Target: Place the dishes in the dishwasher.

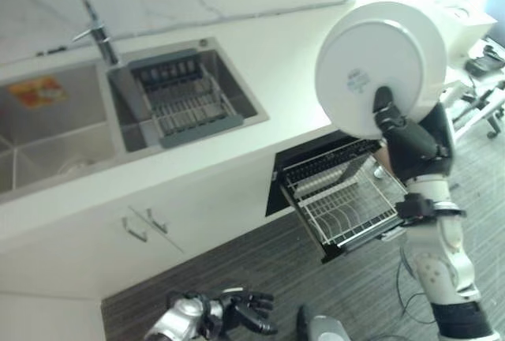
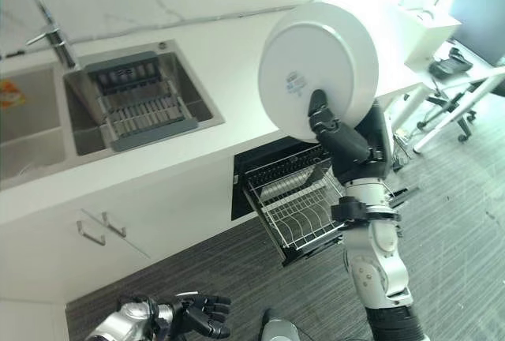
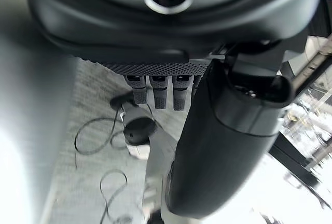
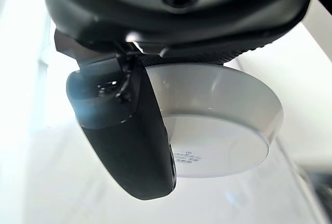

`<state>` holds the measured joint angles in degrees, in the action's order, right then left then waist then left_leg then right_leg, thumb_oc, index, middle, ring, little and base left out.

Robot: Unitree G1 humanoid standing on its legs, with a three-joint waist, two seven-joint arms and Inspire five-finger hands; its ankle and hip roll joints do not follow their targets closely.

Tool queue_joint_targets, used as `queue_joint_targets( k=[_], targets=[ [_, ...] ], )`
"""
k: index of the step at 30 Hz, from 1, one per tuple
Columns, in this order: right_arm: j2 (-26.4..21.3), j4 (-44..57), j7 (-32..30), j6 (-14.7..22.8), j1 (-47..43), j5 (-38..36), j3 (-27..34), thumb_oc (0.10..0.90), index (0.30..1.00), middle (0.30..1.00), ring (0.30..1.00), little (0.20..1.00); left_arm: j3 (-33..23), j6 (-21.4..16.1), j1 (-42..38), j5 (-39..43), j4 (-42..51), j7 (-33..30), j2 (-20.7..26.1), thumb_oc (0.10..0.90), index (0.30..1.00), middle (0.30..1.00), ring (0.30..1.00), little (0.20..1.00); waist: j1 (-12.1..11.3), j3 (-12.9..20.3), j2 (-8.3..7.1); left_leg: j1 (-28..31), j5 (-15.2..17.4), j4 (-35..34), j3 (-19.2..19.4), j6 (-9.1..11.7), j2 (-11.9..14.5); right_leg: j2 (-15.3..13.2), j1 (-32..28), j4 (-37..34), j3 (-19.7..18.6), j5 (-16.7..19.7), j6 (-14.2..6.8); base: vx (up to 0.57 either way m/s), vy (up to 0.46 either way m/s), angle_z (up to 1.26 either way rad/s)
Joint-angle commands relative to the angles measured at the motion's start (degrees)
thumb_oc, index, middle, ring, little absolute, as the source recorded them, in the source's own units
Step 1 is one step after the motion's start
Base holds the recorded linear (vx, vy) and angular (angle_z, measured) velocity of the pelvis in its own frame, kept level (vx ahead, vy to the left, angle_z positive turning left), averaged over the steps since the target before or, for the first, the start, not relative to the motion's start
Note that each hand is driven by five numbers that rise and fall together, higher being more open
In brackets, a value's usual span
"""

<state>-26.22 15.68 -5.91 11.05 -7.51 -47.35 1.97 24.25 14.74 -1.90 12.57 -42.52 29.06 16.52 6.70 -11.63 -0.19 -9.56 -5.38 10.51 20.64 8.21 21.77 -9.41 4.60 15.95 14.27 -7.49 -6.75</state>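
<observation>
The right hand (image 2: 341,142) grips a round white ceramic plate (image 2: 319,69), raised on edge above the pulled-out wire dishwasher rack (image 2: 296,207). Behind runs the white bench (image 1: 268,61) with its steel sink (image 1: 185,92); striped grey floor (image 2: 229,266) below, where the left hand (image 2: 201,315) hangs relaxed.

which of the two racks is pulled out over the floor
The dishwasher rack, a bare wire rack slid out of the open dishwasher under the counter. The other, the grey drying rack, sits in the sink.
</observation>
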Motion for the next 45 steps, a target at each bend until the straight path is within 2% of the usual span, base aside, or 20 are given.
queue_joint_targets(
  k=[1, 4, 5, 7, 8, 9, 10, 11, 13, 15, 16, 17, 18, 22, 25, 26, 28, 30, 37, 45],
  targets=[
    [-0.9, 7.8, 1.9, 7.0, -6.3, 0.8, 4.9, 0.400, 0.300, 0.300, 0.300, 0.300, 1.3, -6.0, 2.5, 0.2, -3.9, -4.7, 1.1, 0.800, 0.900, 0.900, 0.900, 0.900, -1.2, 4.4, -1.40, 3.9, 9.6, 6.7, 1.7, 1.1, 1.3, -5.2, 1.6, 1.2, 0.4, 1.0, -3.8, 0.02, -0.282, -0.18],
    [-1.8, 7.0, 3.9, 6.6, -6.5, -0.3, 4.9, 0.400, 0.300, 0.300, 0.300, 0.300, -3.3, -11.7, 3.6, 3.1, -12.2, -9.0, -1.1, 0.800, 0.900, 0.900, 0.900, 0.900, -0.8, 4.3, -0.84, 3.7, 8.0, 6.7, 2.1, 2.1, 3.6, -3.6, 1.5, 1.2, 1.5, 0.4, -2.1, 0.01, -0.288, -0.24],
    [-2.3, 5.9, 5.8, 6.7, -6.1, 1.6, 5.4, 0.400, 0.300, 0.300, 0.300, 0.300, -9.1, -14.9, 4.5, 9.4, -17.5, -11.5, -3.1, 0.800, 0.900, 0.900, 0.900, 0.900, -0.6, 4.2, -0.57, 3.6, 6.7, 6.7, 3.1, 2.7, 5.0, -2.1, 1.3, 1.2, 2.3, -0.3, -0.8, 0.01, -0.377, -0.12],
    [-3.7, 4.6, 4.3, 8.3, -3.2, 8.2, 8.0, 0.400, 0.300, 0.300, 0.300, 0.300, -17.5, -18.4, 6.2, 15.7, -21.3, -17.0, -5.0, 0.800, 0.900, 0.900, 0.900, 0.900, -0.9, 4.0, -0.65, 4.2, 4.7, 6.7, 5.6, 2.8, 5.2, -1.2, 0.5, 1.2, 3.7, -1.3, 0.2, 0.04, -0.289, 0.09],
    [-4.1, 4.3, 3.3, 8.5, -2.6, 9.7, 8.9, 0.400, 0.300, 0.300, 0.300, 0.300, -19.3, -18.7, 6.8, 15.7, -21.8, -17.7, -5.3, 0.800, 0.900, 0.900, 0.900, 0.900, -1.1, 3.9, -0.76, 4.0, 5.0, 6.7, 5.6, 2.7, 4.9, -1.1, 0.4, 1.2, 3.7, -1.4, 0.2, 0.05, -0.120, 0.31],
    [-4.4, 3.6, 2.2, 8.6, -1.6, 11.2, 9.7, 0.400, 0.300, 0.300, 0.300, 0.300, -22.0, -19.6, 7.8, 15.9, -22.4, -19.7, -5.8, 0.800, 0.900, 0.900, 0.900, 0.900, -1.7, 3.8, -0.83, 3.0, 5.7, 6.7, 4.5, 2.4, 3.4, -0.8, 0.2, 1.2, 3.0, -1.6, 0.0, 0.06, -0.026, 0.42],
    [-3.8, 3.0, 1.5, 7.8, -0.6, 12.6, 10.0, 0.400, 0.300, 0.300, 0.300, 0.300, -24.2, -19.3, 8.6, 16.6, -22.9, -21.8, -6.2, 0.800, 0.900, 0.900, 0.900, 0.900, -2.9, 3.7, -0.74, 1.5, 7.2, 6.7, 1.2, 1.7, 0.4, -0.5, 0.1, 1.2, 1.6, -1.8, -0.1, 0.07, 0.010, 0.47],
    [-3.7, 1.4, 1.2, 7.9, -0.5, 12.7, 9.6, 0.400, 0.300, 0.300, 0.300, 0.300, -25.1, -18.9, 9.2, 16.4, -23.4, -22.5, -6.4, 0.800, 0.900, 0.900, 0.900, 0.900, -3.6, 3.7, -0.79, 1.0, 7.8, 6.7, -0.7, 1.3, -1.2, -0.5, 0.0, 1.2, 1.0, -1.8, -0.1, 0.07, 0.068, 0.32],
    [-3.5, -2.9, -0.1, 8.4, -2.1, 11.8, 6.5, 0.400, 0.300, 0.300, 0.300, 0.300, -24.5, -18.6, 10.0, 17.3, -25.1, -23.4, -6.3, 0.800, 0.900, 0.900, 0.900, 0.900, -4.1, 3.8, -0.72, 1.5, 8.7, 6.7, -3.3, 0.8, -2.3, -0.5, 0.0, 1.2, 0.0, -1.9, 0.1, 0.04, 0.117, -0.05],
    [-1.8, -4.1, 2.1, 8.3, -0.6, 10.5, 6.4, 0.400, 0.300, 0.300, 0.300, 0.300, -24.3, -19.3, 9.8, 18.2, -28.9, -22.9, -5.9, 0.800, 0.900, 0.900, 0.900, 0.900, -4.0, 4.2, -0.37, 1.1, 9.9, 6.7, -6.8, 0.4, -4.3, -0.4, 0.5, 1.2, -1.2, -1.9, 0.2, 0.03, 0.167, -0.46],
    [-1.0, -4.0, -0.1, 5.9, 1.5, 9.8, 7.6, 0.400, 0.300, 0.300, 0.300, 0.300, -25.8, -19.2, 10.4, 18.2, -31.4, -23.1, -5.8, 0.800, 0.900, 0.900, 0.900, 0.900, -3.8, 5.1, -0.06, 0.9, 10.0, 6.7, -7.5, 0.6, -4.5, -1.1, 0.7, 1.2, -1.0, -1.8, -0.3, 0.04, 0.172, -0.34],
    [-0.8, -4.3, -0.8, 5.7, 1.7, 9.8, 7.8, 0.400, 0.300, 0.300, 0.300, 0.300, -26.0, -19.3, 10.3, 18.0, -32.0, -23.0, -5.7, 0.800, 0.900, 0.900, 0.900, 0.900, -3.7, 5.2, -0.05, 1.1, 10.0, 6.7, -7.2, 0.6, -4.5, -1.3, 0.6, 1.2, -0.8, -1.8, -0.4, 0.07, 0.173, -0.29],
    [0.1, -7.2, -8.1, 5.4, 2.3, 15.8, 8.7, 0.400, 0.300, 0.300, 0.300, 0.300, -25.9, -18.9, 10.3, 16.6, -33.0, -23.3, -5.4, 0.800, 0.900, 0.900, 0.900, 0.900, -3.8, 5.6, -0.09, 1.6, 10.9, 6.7, -7.3, 0.4, -5.5, -1.8, 0.2, 1.2, -0.4, -1.8, -0.8, 0.05, 0.073, -0.30],
    [0.5, -8.0, -11.9, 2.6, 1.8, 18.9, 7.6, 0.400, 0.300, 0.300, 0.300, 0.300, -25.5, -19.2, 10.5, 17.2, -32.5, -23.2, -5.6, 0.800, 0.900, 0.900, 0.900, 0.900, -4.3, 5.4, -0.05, 2.2, 11.6, 6.7, -8.0, -0.2, -6.6, -2.5, 0.0, 1.2, -0.6, -1.4, -1.1, 0.04, 0.071, 0.00],
    [-1.5, -8.9, -16.4, 0.6, 1.0, 33.1, 6.3, 0.400, 0.300, 0.300, 0.300, 0.300, -25.0, -18.7, 10.0, 16.6, -30.9, -23.3, -5.4, 0.800, 0.900, 0.900, 0.900, 0.900, -4.9, 5.3, -0.21, 2.4, 12.0, 6.7, -7.9, -0.6, -7.1, -2.9, -0.1, 1.2, -0.1, -1.3, -1.3, 0.02, 0.029, 0.03],
    [-1.6, -8.9, -16.7, 0.3, 0.9, 34.4, 6.2, 0.400, 0.300, 0.300, 0.300, 0.300, -25.0, -18.7, 10.0, 16.5, -30.7, -23.3, -5.4, 0.800, 0.900, 0.900, 0.900, 0.900, -5.0, 5.3, -0.18, 2.4, 12.0, 6.7, -7.9, -0.6, -7.1, -2.9, -0.1, 1.2, -0.1, -1.3, -1.3, 0.01, 0.020, 0.05],
    [-5.9, -9.8, -20.9, -2.3, 0.5, 45.1, 5.1, 0.400, 0.300, 0.300, 0.300, 0.300, -24.4, -18.2, 10.0, 15.7, -28.6, -23.3, -5.2, 0.800, 0.900, 0.900, 0.900, 0.900, -5.7, 5.4, -0.38, 2.2, 12.4, 6.7, -8.9, -0.9, -7.7, -2.9, 0.1, 1.2, -0.3, -1.2, -1.5, 0.00, 0.000, 0.00],
    [-7.3, -11.0, -22.6, -3.0, 0.5, 46.5, 5.0, 0.400, 0.300, 0.300, 0.300, 0.300, -24.0, -18.1, 10.0, 15.6, -27.8, -23.2, -5.1, 0.800, 0.900, 0.900, 0.900, 0.900, -5.9, 5.5, -0.45, 2.0, 12.4, 6.7, -9.1, -1.0, -7.7, -2.9, 0.2, 1.2, -0.2, -1.2, -1.5, 0.00, 0.000, 0.00],
    [-11.6, -16.7, -26.5, -4.5, -0.2, 61.8, 0.7, 0.400, 0.300, 0.300, 0.300, 0.300, -22.8, -17.7, 10.8, 13.0, -26.5, -22.8, -4.6, 0.800, 0.900, 0.900, 0.900, 0.900, -7.8, 5.7, -0.66, 1.3, 12.5, 6.7, -10.1, -1.2, -8.1, -2.8, 0.0, 1.2, 0.4, -1.6, -1.5, 0.00, 0.000, 0.01],
    [-13.8, -24.7, -27.5, -4.9, -2.2, 66.7, -5.1, 0.400, 0.300, 0.300, 0.300, 0.300, -22.6, -16.5, 10.6, 12.8, -26.1, -23.4, -3.2, 0.800, 0.900, 0.900, 0.900, 0.900, -9.2, 6.0, -0.67, 1.0, 12.5, 6.7, -10.8, -1.2, -8.3, -2.9, -0.6, 1.2, 1.4, -2.0, -1.5, 0.00, -0.001, 0.02]
  ],
)
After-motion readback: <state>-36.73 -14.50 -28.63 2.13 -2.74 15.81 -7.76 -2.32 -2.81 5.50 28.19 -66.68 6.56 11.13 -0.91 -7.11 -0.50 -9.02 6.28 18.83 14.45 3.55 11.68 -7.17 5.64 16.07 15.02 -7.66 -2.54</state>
